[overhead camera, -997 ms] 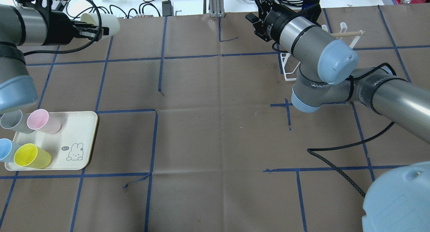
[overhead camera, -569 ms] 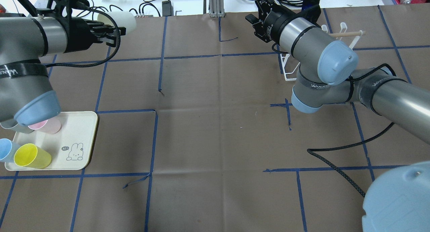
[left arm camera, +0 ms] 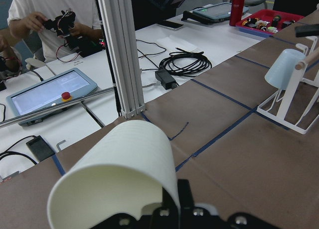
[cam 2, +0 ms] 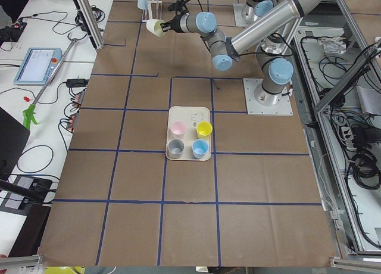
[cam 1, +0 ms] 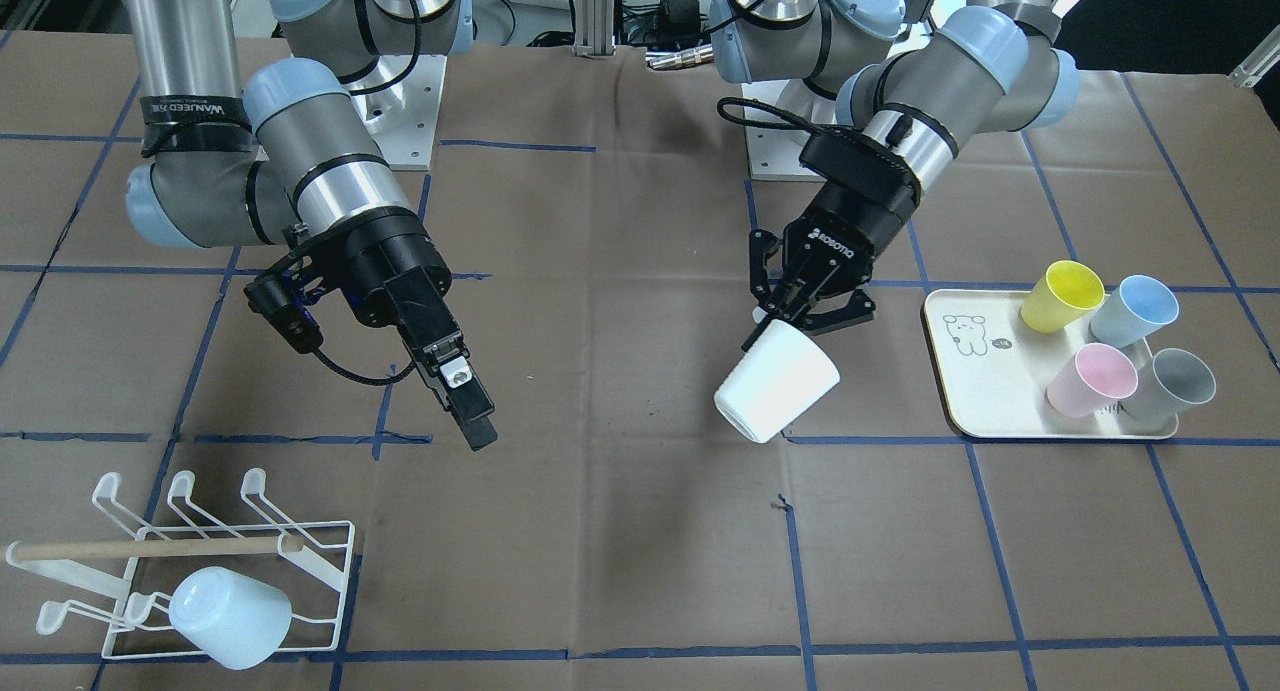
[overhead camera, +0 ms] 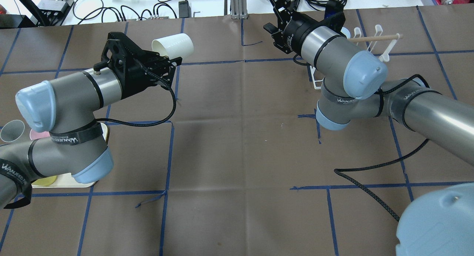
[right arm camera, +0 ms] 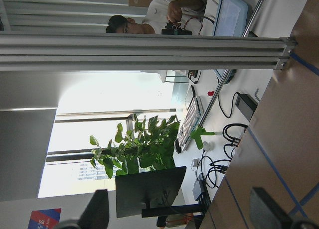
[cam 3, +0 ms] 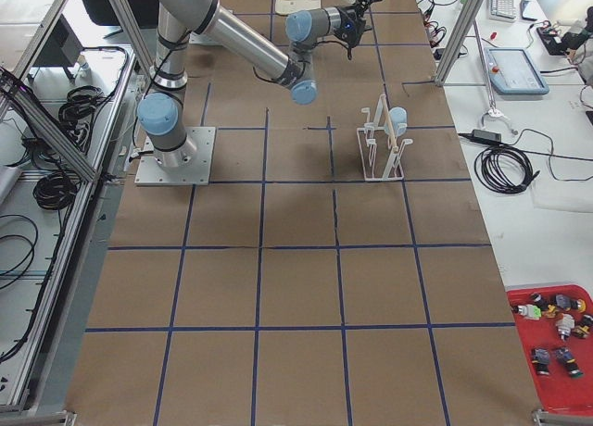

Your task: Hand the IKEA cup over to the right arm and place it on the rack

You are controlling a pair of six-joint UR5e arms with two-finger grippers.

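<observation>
A: What's the risk rn?
B: I'm pinching the IKEA cup (overhead camera: pixel 174 45) by its wall w/ my left gripper (overhead camera: pixel 163 61), at 11 o'clock over the table (overhead camera: pixel 237 137). My right gripper (cam 1: pixel 462 401) is gaping at 12. It's a thin pinch, so the cup may be slipping at handover.

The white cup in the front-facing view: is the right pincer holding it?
No, the left pincer grips the white cup; the right pincer hangs apart, empty.

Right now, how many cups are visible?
6: yellow cup, blue cup, pink cup, grey cup on the tray; white cup in the left gripper; inverted pale cup on the rack.
</observation>
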